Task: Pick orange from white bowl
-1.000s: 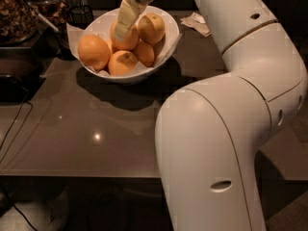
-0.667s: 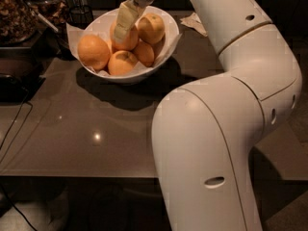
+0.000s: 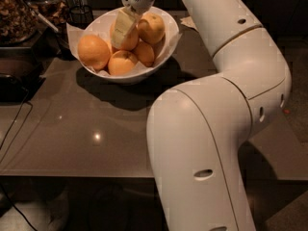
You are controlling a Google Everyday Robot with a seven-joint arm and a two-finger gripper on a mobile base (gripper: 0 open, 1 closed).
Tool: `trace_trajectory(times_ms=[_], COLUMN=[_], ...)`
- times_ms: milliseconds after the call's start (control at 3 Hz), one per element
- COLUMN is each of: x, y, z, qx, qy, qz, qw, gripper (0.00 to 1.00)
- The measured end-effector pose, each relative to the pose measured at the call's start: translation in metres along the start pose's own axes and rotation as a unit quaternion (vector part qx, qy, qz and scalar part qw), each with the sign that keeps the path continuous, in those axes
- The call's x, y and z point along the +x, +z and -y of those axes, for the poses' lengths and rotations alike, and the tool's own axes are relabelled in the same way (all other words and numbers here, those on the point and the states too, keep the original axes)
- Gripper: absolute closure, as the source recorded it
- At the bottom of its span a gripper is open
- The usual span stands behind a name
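Observation:
The white bowl [image 3: 166, 47], lined with white paper, stands at the back of the dark table and holds several oranges. My gripper [image 3: 124, 27] reaches down into the bowl from above, its cream tip against the back middle orange [image 3: 131, 38]. Other oranges lie at the left [image 3: 94, 52], front [image 3: 122, 62], right [image 3: 151, 27] and centre right [image 3: 144, 53]. My white arm bends across the right half of the view.
A dark glass jar [image 3: 79, 16] and a container of brownish food [image 3: 17, 13] stand left of the bowl. A crumpled paper [image 3: 188, 22] lies behind the bowl on the right. A black cable [image 3: 14, 124] hangs at the table's left edge.
The arm's elbow and forearm have shifted slightly left. The gripper stays at the same orange in the bowl, and the oranges have not moved.

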State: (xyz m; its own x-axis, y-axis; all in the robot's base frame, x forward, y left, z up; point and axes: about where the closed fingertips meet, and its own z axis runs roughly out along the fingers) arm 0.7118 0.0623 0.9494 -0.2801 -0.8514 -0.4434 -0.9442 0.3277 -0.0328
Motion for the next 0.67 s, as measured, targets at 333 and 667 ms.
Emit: trace_trajectory(times_ms=[333,667], x=[0.0002,-0.0013], y=[0.0105,0.0074], z=[0.0004,0.0006], qx=[-0.009,-0.009], qy=[0.005,0.006], qz=[-0.003,-0.003], qw=[0.9999,0.9999], gripper=[0.27,0.46])
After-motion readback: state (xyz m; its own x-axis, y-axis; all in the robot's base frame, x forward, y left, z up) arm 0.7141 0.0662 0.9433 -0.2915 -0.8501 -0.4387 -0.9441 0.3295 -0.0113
